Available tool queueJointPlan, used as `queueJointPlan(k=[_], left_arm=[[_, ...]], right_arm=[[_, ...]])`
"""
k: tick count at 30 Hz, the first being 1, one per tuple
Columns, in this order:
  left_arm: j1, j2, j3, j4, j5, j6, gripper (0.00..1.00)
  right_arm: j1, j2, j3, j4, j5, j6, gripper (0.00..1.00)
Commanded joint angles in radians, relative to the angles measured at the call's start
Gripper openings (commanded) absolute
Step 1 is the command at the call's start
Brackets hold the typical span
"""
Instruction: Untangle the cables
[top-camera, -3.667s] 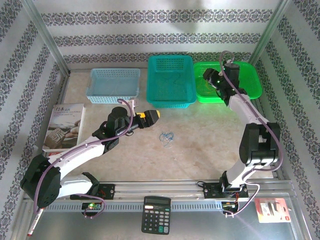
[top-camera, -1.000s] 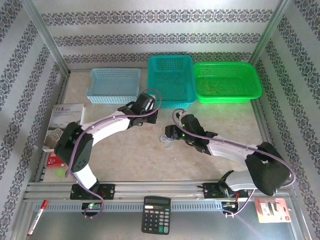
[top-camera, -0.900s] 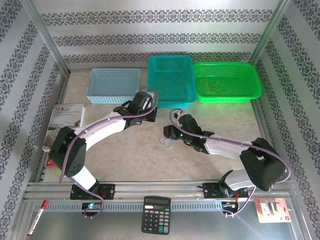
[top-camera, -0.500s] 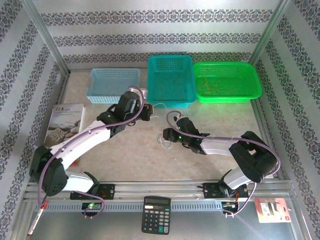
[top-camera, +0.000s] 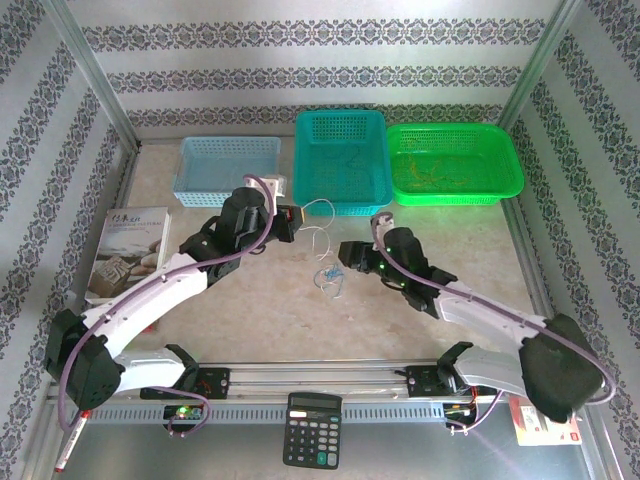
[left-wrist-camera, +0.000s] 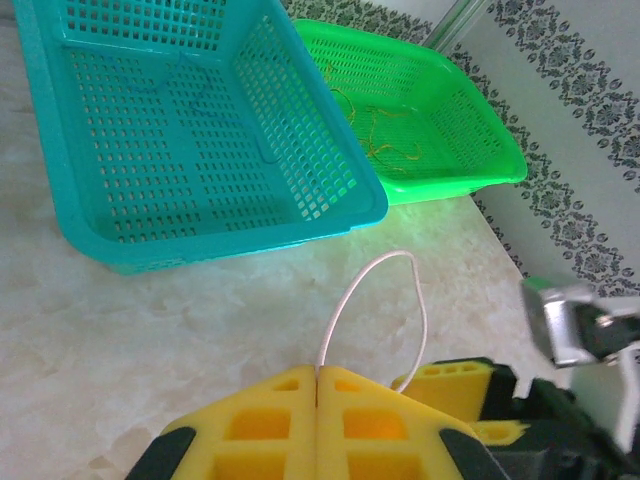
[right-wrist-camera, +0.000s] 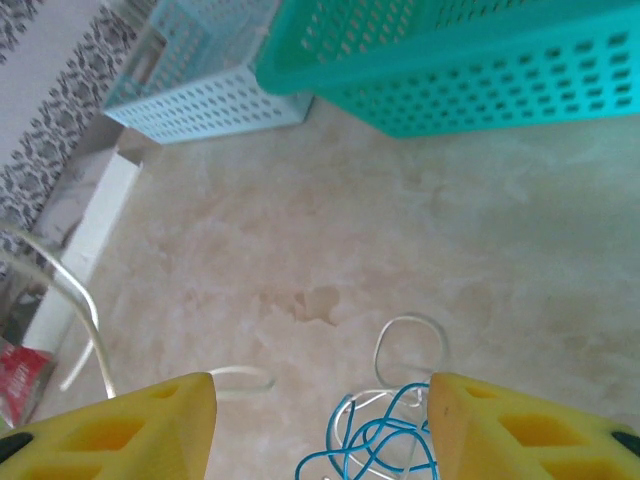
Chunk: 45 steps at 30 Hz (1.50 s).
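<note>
risk: left gripper (left-wrist-camera: 317, 376) clenched on white cable (left-wrist-camera: 372, 292), right gripper (right-wrist-camera: 320, 400) spread above blue cable (right-wrist-camera: 372, 440); your pull may drag both.

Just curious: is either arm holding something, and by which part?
The left gripper pinches a thin white cable at the base of a loop; the open right gripper holds nothing.

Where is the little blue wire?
In the top view the blue wire lies on the table, nearer than the teal basket, by the open right gripper.
</note>
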Motion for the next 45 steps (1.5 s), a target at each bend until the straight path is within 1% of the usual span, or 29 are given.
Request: queueJointPlan(k=[1,5,11,19,24,27,32,38,41,45], left_arm=[[-0.008,-0.028,-0.011,0.061,0.024,0.004,0.0],[-0.008,-0.03,-0.024,0.084,0.045,0.01,0.0],[-0.009,-0.024,-0.026,0.1,0.07,0.012,0.0],[-0.009,-0.02,-0.03,0.125,0.089,0.003,0.0],[-0.009,-0.02,-0.03,0.132,0.096,0.0,0.0],[-0.008,-0.021,-0.033,0.13,0.094,0.0,0.0],[-0.008,-0.028,-0.039,0.125,0.079,0.002,0.0],[-0.009,-0.032,-0.042,0.125,0.081,0.004,0.0],[-0.008,-0.032,-0.045,0.131,0.084,0.001,0.0],[-0.009,-0.03,-0.045,0.135,0.086,0.001,0.0]], right_arm=[[-0.034,-0.069,0.0,-0.069,-0.02,-0.021,0.58],[-0.073,-0.095,0.043,-0.086,-0.07,-0.035,0.62],[-0.081,-0.02,0.155,-0.054,-0.168,-0.051,0.65],[-0.052,0.099,0.275,-0.014,-0.175,-0.053,0.66],[-0.043,0.158,0.306,0.017,-0.17,-0.041,0.65],[-0.042,0.165,0.299,0.027,-0.165,-0.034,0.63],[-0.065,0.101,0.24,-0.007,-0.137,-0.042,0.62],[-0.119,-0.058,0.131,-0.05,-0.111,-0.025,0.6],[-0.118,-0.104,0.116,-0.059,-0.125,-0.03,0.62],[-0.091,-0.11,0.148,-0.056,-0.146,-0.05,0.65]])
